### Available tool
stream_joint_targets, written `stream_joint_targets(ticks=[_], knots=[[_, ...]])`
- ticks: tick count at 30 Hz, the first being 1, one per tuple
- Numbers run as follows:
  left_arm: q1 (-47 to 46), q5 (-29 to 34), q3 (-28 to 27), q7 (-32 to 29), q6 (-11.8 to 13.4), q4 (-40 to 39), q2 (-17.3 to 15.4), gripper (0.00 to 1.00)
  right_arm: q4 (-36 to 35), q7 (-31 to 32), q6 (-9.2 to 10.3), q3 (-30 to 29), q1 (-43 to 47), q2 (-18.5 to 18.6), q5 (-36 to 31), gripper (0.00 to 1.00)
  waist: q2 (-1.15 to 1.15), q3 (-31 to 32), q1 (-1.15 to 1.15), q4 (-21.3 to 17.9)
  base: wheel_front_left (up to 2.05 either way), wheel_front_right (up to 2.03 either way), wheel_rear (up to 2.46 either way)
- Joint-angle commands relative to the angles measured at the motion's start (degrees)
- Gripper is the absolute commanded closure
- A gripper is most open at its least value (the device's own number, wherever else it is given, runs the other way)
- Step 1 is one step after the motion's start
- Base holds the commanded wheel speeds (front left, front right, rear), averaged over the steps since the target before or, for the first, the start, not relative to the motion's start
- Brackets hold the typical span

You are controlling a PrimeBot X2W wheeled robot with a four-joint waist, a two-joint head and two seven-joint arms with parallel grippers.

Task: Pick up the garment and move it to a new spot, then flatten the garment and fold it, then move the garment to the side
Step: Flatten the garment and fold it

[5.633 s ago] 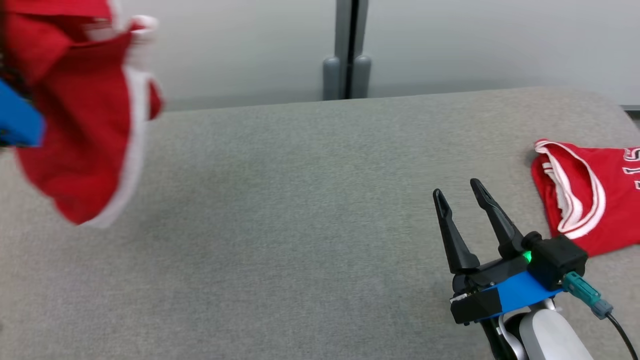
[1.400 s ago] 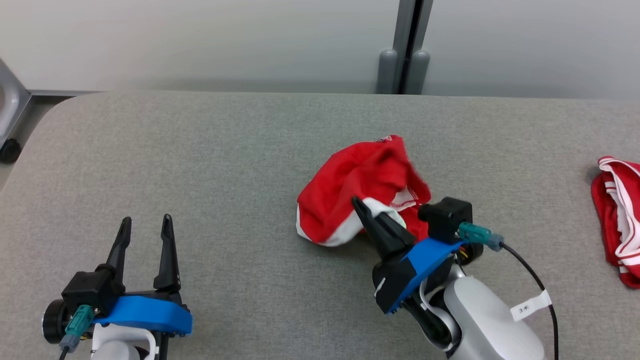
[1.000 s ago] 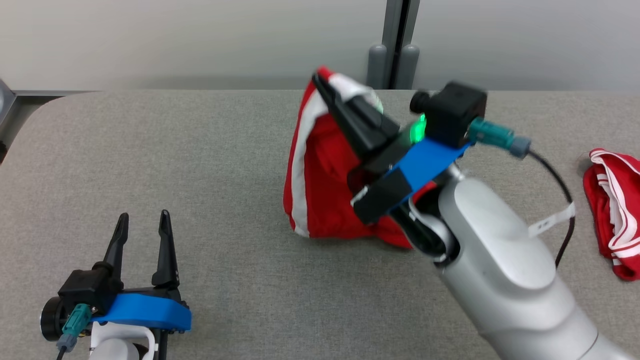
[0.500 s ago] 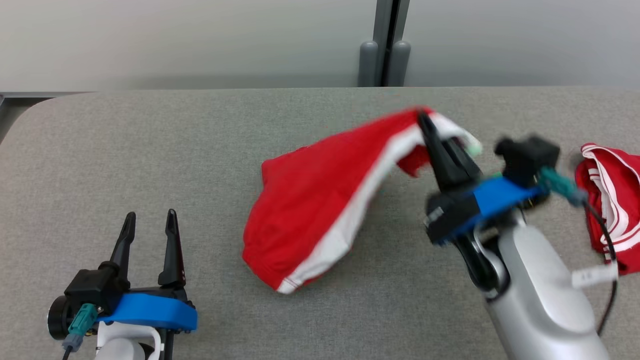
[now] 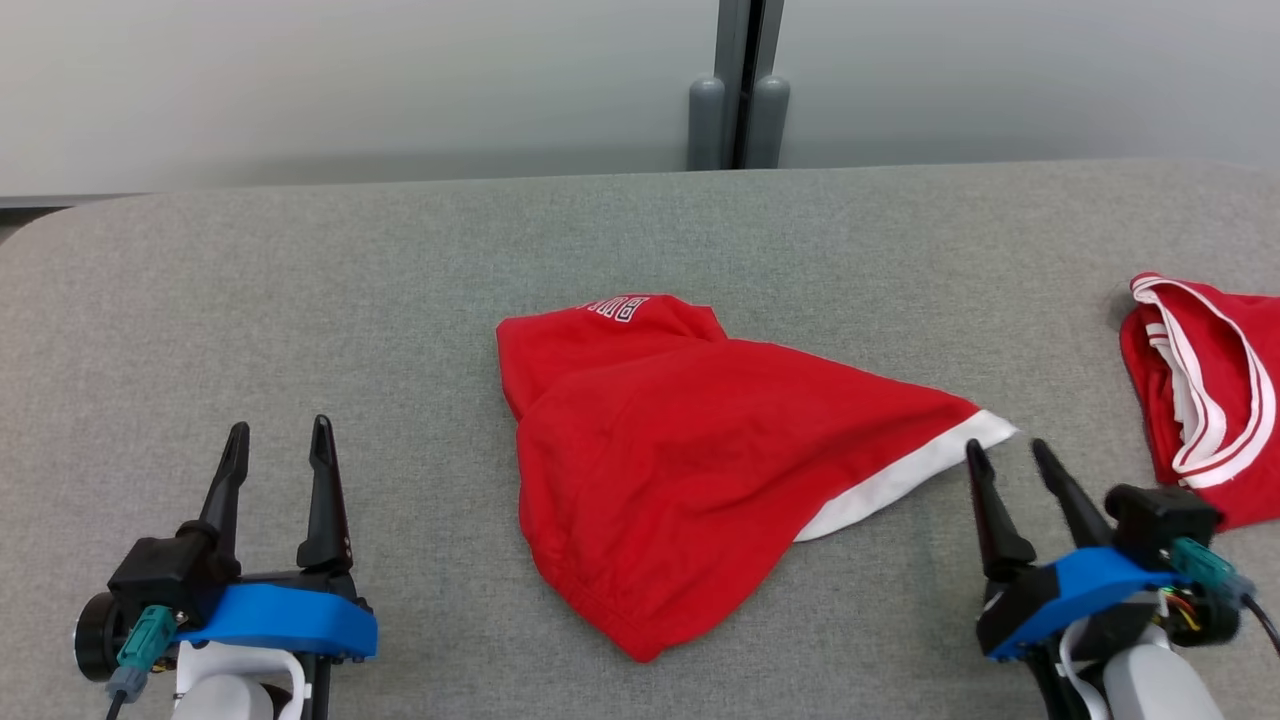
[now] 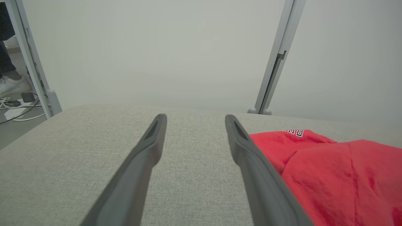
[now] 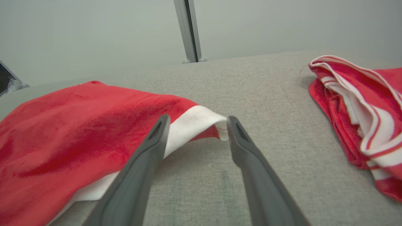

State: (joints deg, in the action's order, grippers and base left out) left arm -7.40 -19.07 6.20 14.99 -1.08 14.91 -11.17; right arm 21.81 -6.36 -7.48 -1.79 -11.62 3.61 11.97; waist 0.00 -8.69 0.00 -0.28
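Observation:
A red garment [image 5: 690,450] with a white hem band lies spread in loose folds on the middle of the grey table [image 5: 400,290]; white lettering shows at its far left edge. My right gripper [image 5: 1008,455] stands open just in front of the garment's white-trimmed corner [image 7: 201,121], with nothing between its fingers. At the lower left my left gripper [image 5: 277,440] stands open and empty over bare table, the garment [image 6: 329,169] to its right.
A second red garment [image 5: 1200,390] with white stripes lies bunched at the table's right edge [image 7: 355,103]. A pale wall with a grey post [image 5: 735,85] stands behind the table. Cables and a person's shoe [image 6: 12,84] show on the floor at far left.
My right gripper has swung the garment right and down, let go of it and opened. The garment now lies spread on the table. The left gripper has moved down and opened.

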Motion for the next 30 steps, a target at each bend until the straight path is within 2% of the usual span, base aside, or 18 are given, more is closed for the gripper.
stream_joint_targets(ticks=[1, 10, 18, 23, 30], knots=[[-0.2, 0.4, -0.2, 0.3, -0.3, 0.1, -0.3, 0.00, -0.5, -0.2, -0.03, -0.6, 1.0, -0.1, -0.6, 0.00, 0.00, 0.2, 0.00, -0.1, 0.00, 0.00, 0.00], [1.4, 0.5, -0.4, 0.3, -0.3, -0.2, 0.6, 0.00, -9.3, -7.0, -0.03, -4.9, 6.4, -0.5, -8.3, 0.00, 0.00, 2.2, 0.00, -0.7, 0.00, 0.00, 0.00], [3.3, 2.2, -0.2, 0.3, -0.5, -1.3, 1.6, 0.00, -11.1, -6.5, -0.03, -2.6, 8.7, -0.7, -7.9, 0.00, 0.00, 2.8, 0.00, -0.7, 0.00, 0.00, 0.00], [4.6, 3.0, 4.2, -0.5, -2.7, 0.3, 3.4, 0.00, -11.5, -5.8, -0.03, -1.8, 8.4, -0.7, -6.7, 0.00, 0.00, 2.2, 0.00, -0.4, 0.00, 0.00, 0.00], [4.5, -0.1, 13.3, -8.0, -5.5, 3.4, 6.4, 0.00, -11.6, -5.6, -0.03, -0.9, 7.5, -0.7, -6.8, 0.00, 0.00, 1.3, 0.00, -0.3, 0.00, 0.00, 0.00]])
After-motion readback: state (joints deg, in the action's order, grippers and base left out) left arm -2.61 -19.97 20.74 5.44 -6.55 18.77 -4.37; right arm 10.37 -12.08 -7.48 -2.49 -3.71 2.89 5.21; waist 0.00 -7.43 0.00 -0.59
